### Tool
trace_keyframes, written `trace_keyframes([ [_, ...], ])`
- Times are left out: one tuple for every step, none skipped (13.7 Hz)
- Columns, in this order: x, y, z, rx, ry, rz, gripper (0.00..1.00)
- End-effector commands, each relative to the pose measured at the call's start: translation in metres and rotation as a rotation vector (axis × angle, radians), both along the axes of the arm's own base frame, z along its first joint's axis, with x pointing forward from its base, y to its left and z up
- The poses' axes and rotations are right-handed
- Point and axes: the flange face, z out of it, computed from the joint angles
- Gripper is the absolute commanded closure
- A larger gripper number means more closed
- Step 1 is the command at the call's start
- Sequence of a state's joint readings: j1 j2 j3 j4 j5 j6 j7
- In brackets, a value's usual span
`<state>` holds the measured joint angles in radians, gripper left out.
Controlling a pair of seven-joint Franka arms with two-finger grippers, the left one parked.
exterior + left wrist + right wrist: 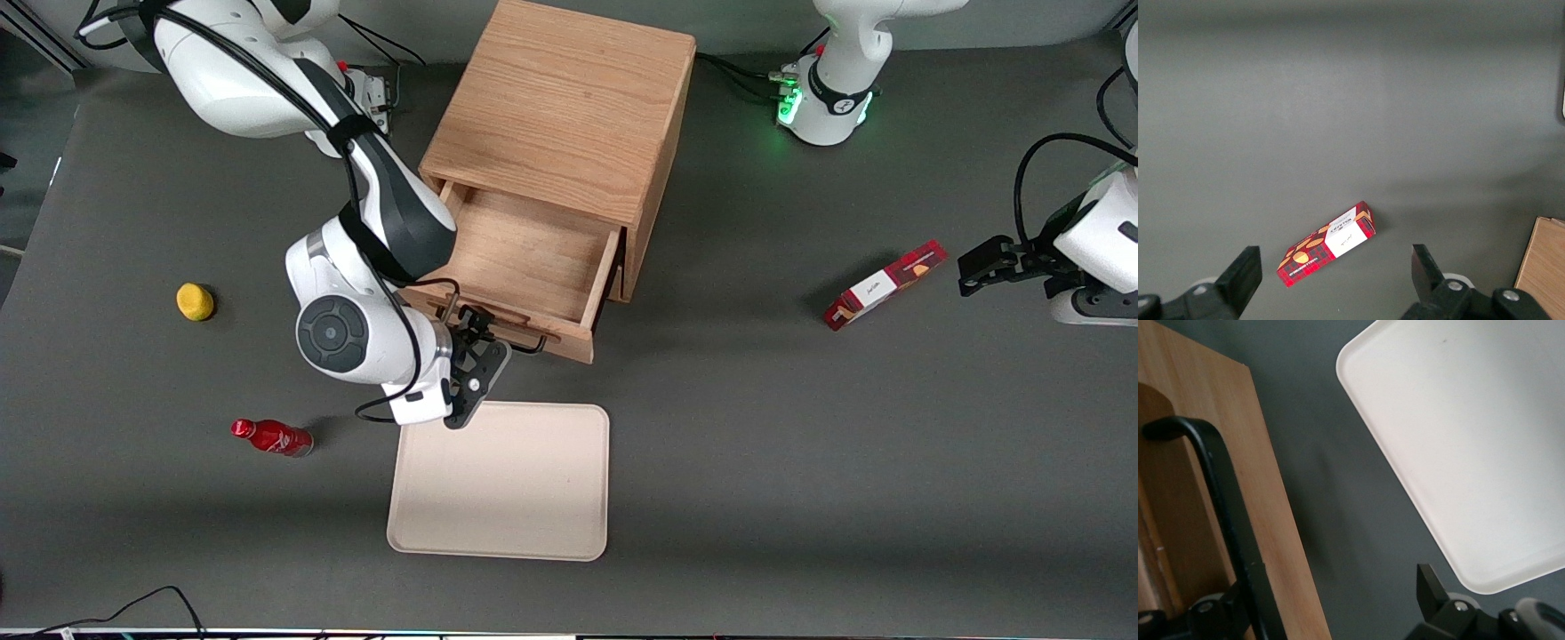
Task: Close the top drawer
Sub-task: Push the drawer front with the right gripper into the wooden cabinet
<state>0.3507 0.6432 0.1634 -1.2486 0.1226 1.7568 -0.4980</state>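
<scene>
The top drawer (590,283) of the oak cabinet (569,98) is pulled well out and holds nothing that I can see. Its front panel (1275,493) carries a thin black wire handle (532,345) (1218,487). My gripper (476,382) (1338,590) hangs just in front of that panel, between the drawer and the tray. It is open with nothing held. One finger (1248,600) sits right by the handle and the panel's edge; the other finger (1430,585) is over bare table beside the tray.
A cream tray (507,484) (1471,440) lies nearer the front camera than the drawer. A yellow object (195,301) and a red bottle (271,437) lie toward the working arm's end. A red box (885,284) (1328,243) lies toward the parked arm's end.
</scene>
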Motion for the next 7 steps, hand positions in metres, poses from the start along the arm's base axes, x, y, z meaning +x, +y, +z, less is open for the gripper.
trace_keyframes([
  [-0.028, 0.002, 0.014, -0.022, 0.002, 0.015, 0.00],
  [-0.034, 0.004, 0.015, -0.020, 0.000, 0.022, 0.00],
  [-0.040, 0.006, 0.013, -0.018, -0.005, 0.026, 0.00],
  [-0.044, 0.005, 0.011, -0.018, -0.013, 0.024, 0.00],
  [-0.050, 0.006, 0.009, -0.017, -0.019, 0.027, 0.00],
  [-0.056, 0.011, 0.005, -0.013, -0.021, 0.037, 0.00],
  [-0.059, 0.011, 0.002, -0.015, -0.027, 0.038, 0.00],
])
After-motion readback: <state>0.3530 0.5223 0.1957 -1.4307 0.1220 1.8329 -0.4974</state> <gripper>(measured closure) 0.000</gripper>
